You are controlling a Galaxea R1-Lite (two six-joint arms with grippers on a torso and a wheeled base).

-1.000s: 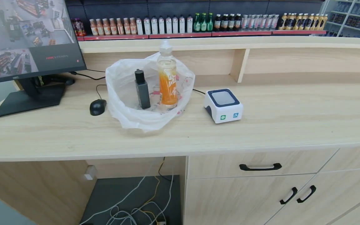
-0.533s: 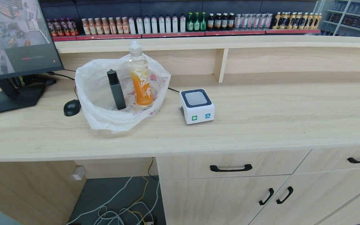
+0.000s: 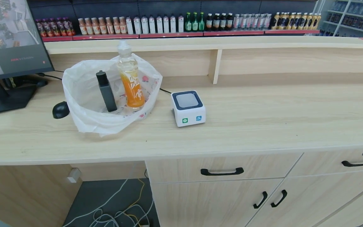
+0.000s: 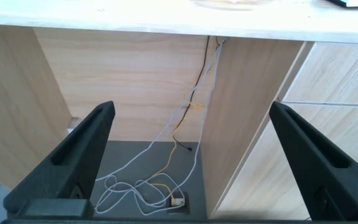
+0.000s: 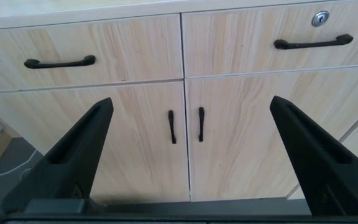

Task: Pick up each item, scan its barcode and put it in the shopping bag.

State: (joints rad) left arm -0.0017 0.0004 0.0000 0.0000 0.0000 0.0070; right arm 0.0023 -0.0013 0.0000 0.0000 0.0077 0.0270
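One shopping bag [image 3: 83, 121], one orange drink bottle [image 3: 131, 82], one dark bottle [image 3: 106, 93], one scanner [image 3: 187, 108], one mouse [image 3: 60, 109], one monitor [image 3: 9, 34]

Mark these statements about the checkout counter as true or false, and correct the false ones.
1. The scanner sits on the counter, outside the shopping bag. True.
2. The orange drink bottle stands upright inside the shopping bag. True.
3. The dark bottle lies on the counter beside the scanner. False: it stands in the shopping bag, next to the orange drink bottle.
4. The left end effector is shut on a bottle. False: it is open and empty, low down in front of the counter.
5. The right end effector is open, facing the cabinet doors. True.
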